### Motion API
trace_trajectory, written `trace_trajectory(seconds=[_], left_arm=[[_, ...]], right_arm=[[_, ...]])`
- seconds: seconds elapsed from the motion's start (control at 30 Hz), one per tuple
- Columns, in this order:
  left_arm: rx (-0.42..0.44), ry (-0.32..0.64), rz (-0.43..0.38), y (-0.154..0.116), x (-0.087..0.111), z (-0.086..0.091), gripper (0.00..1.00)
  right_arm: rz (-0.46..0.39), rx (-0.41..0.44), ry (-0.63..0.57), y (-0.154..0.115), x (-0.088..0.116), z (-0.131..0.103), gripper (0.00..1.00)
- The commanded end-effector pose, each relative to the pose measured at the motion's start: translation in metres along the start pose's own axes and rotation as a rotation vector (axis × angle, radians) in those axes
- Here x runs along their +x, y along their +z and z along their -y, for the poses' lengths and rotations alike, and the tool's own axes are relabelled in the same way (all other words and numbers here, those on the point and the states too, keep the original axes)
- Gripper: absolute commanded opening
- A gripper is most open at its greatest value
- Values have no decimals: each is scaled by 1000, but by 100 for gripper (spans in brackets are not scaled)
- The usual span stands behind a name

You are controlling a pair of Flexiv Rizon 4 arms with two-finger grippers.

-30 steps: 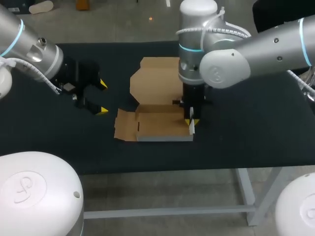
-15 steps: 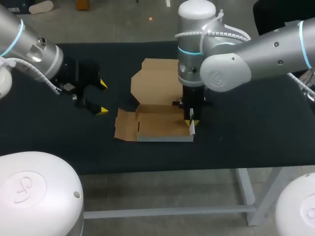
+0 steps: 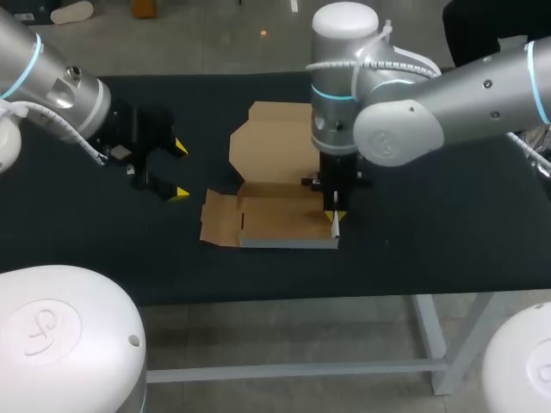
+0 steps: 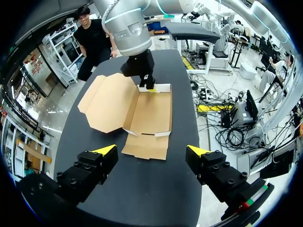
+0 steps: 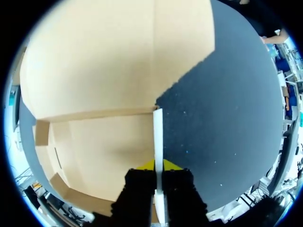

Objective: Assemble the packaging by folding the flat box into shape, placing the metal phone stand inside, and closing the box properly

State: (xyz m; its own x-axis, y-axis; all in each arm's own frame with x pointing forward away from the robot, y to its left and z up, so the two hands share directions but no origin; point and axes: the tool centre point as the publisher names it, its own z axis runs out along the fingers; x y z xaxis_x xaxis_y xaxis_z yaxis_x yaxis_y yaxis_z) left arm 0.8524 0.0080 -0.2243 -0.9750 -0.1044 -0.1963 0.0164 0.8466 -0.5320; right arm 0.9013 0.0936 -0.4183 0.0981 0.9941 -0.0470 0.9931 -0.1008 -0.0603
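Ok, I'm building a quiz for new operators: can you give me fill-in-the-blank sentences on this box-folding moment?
1. The ____ arm's gripper is shut on an upright side wall of the cardboard box.
2. The left gripper hangs beside the box with its fingers ____.
3. The table has a surface coloured ____.
Missing words: right; open; black.

No text or label is legible anywhere.
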Motion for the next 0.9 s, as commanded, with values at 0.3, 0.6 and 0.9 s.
trace_trajectory(seconds=[0.3,0.6,0.9], left_arm=[[-5,-1,-2,0,0,1,100],[-5,-1,-2,0,0,1,100],[-5,-1,-2,0,0,1,100]], right_arm=[[15,-10,-32,6,-1,2,0],[48,6,-107,5,-7,1,0],[120,29,-59,2,-15,-4,0]])
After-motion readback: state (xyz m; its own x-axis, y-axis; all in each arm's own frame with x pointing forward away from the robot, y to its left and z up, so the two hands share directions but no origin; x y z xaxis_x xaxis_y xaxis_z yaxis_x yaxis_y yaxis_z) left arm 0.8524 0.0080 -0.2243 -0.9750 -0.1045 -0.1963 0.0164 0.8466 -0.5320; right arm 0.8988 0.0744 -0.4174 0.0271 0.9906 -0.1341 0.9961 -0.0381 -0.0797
